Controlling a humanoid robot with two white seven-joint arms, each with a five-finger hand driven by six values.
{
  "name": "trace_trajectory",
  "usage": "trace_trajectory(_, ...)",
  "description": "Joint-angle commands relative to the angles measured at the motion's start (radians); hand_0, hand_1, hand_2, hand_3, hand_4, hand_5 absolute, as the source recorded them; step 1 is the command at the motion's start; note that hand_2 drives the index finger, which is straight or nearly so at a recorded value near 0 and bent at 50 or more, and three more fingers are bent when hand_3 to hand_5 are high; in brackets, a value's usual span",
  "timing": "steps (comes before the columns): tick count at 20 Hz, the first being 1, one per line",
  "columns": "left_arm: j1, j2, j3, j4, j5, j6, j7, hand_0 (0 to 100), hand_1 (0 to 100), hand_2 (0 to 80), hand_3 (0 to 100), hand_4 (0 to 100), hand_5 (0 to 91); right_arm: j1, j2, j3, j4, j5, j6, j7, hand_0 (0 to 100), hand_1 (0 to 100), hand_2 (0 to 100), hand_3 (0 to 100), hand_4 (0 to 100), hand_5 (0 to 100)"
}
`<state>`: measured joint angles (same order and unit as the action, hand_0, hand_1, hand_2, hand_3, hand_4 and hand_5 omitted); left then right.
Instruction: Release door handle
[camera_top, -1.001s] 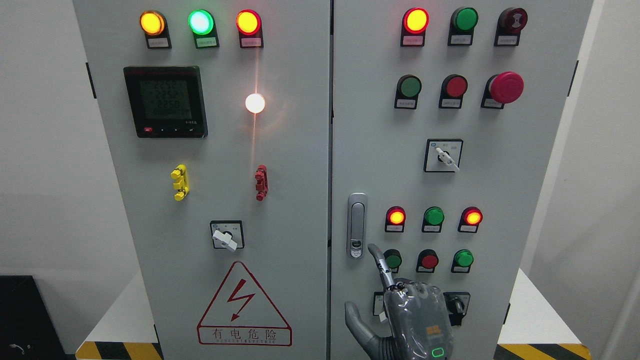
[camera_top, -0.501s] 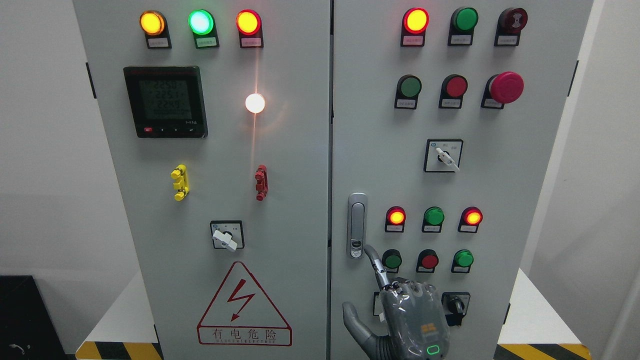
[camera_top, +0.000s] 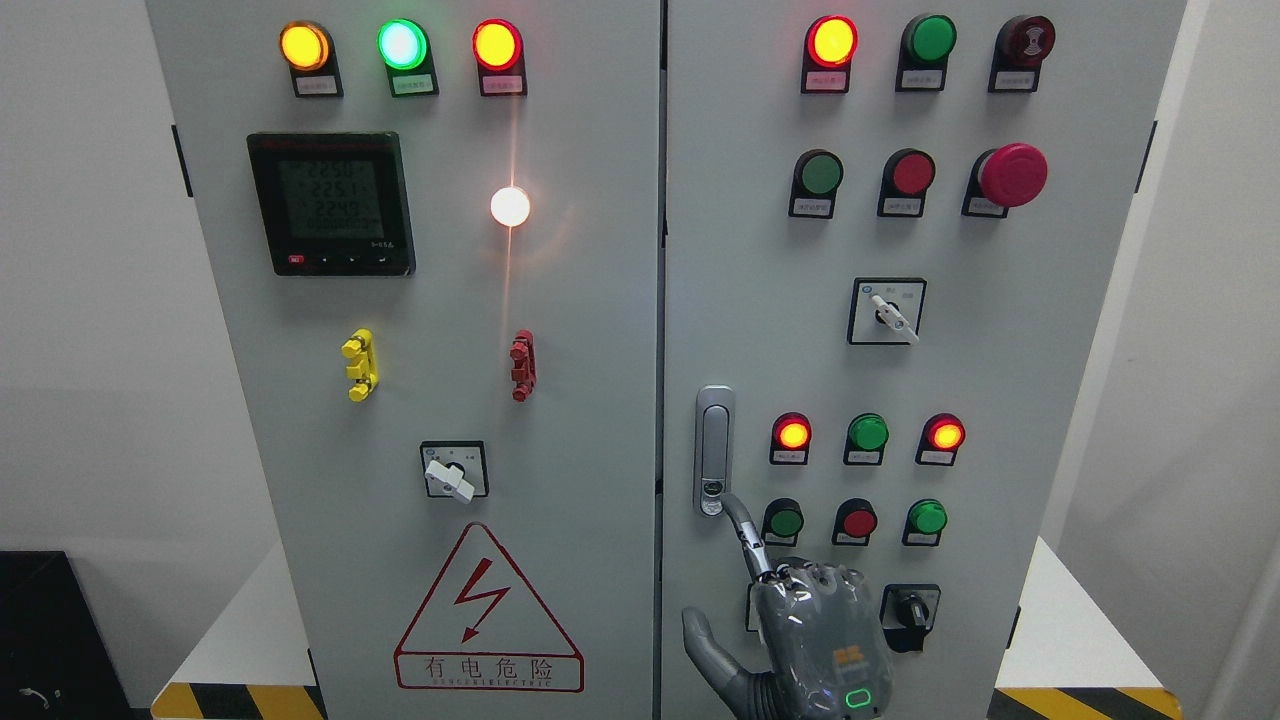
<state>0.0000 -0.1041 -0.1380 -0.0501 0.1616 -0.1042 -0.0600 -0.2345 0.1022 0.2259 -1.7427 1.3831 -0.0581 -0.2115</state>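
The silver door handle (camera_top: 714, 450) stands upright at the left edge of the right cabinet door (camera_top: 1050, 400), its round lock at the lower end. My right hand (camera_top: 710, 558) rises from the bottom edge just below it, back toward the camera. Its index finger (camera_top: 745, 535) is stretched up and to the left, and the tip touches or nearly touches the handle's lower right end. The thumb (camera_top: 700, 640) sticks out to the left and the other fingers are curled in. The hand grasps nothing. The left arm does not show.
Around the hand on the right door are lit indicator lamps (camera_top: 867, 432), push buttons (camera_top: 858, 521) and a black rotary switch (camera_top: 912, 606). A red mushroom stop button (camera_top: 1012, 174) sits higher up. The left door (camera_top: 600, 400) carries a meter (camera_top: 331, 203), a selector switch (camera_top: 452, 472) and a warning triangle (camera_top: 488, 610).
My right hand has shifted slightly left, keeping the index fingertip close to the handle's lower end. The handle has not moved.
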Motion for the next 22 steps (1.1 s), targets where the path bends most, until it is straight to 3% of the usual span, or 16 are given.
trace_trajectory(1, 0.009, 0.0, 0.0, 0.0, -0.001, 0.0, 0.0, 12, 56, 0.0, 0, 0, 0.0, -0.012, 0.004, 0.001, 0.029, 0.013, 0.003, -0.005, 42, 30, 0, 100, 100, 100)
trace_trajectory(22, 0.009, 0.0, 0.0, -0.001, -0.001, 0.0, 0.0, 12, 56, 0.0, 0, 0, 0.0, -0.049, 0.01, 0.018, 0.069, 0.04, 0.009, -0.003, 42, 30, 0, 100, 100, 100)
